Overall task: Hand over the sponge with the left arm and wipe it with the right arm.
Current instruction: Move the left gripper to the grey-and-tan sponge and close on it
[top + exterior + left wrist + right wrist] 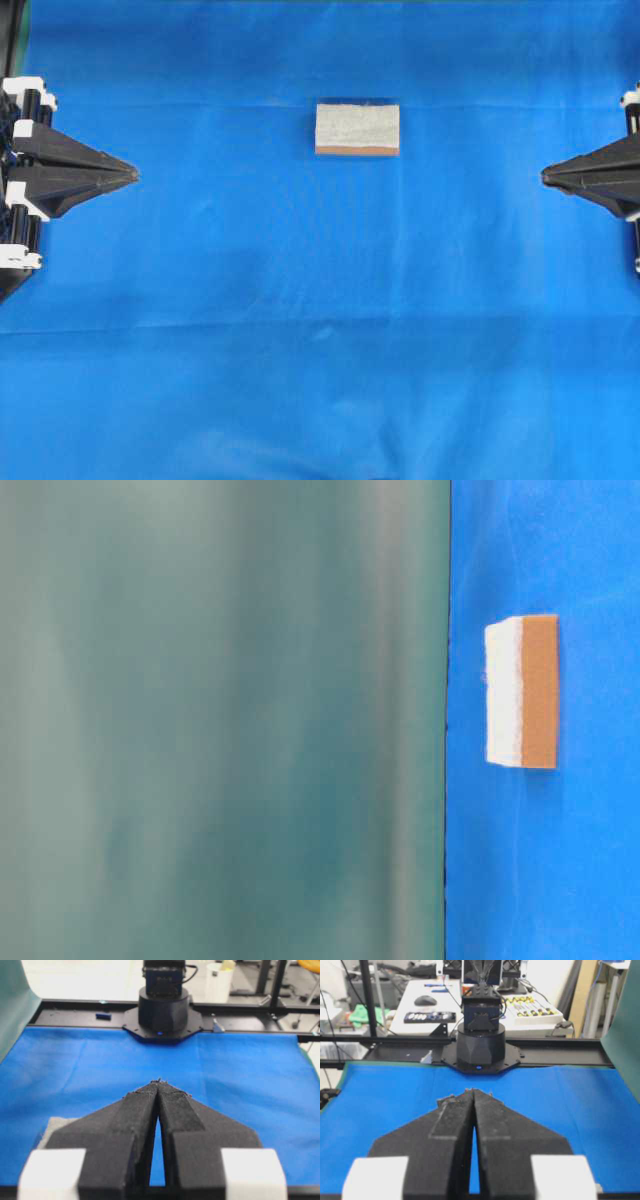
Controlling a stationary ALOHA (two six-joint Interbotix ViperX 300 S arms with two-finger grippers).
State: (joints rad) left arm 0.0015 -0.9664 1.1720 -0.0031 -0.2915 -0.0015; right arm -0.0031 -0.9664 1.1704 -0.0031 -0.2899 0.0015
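Speckled grey-white rectangular sponge is lying upper-centre on the blue cloth surface, long axis left-right, midway between left end effector and right end effector, both sitting pressed together, empty.

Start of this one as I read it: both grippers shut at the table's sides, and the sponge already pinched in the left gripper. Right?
Not quite. The left gripper and right gripper are shut at the sides, but the sponge lies alone on the blue cloth between them, held by neither. The overhead view shows it.
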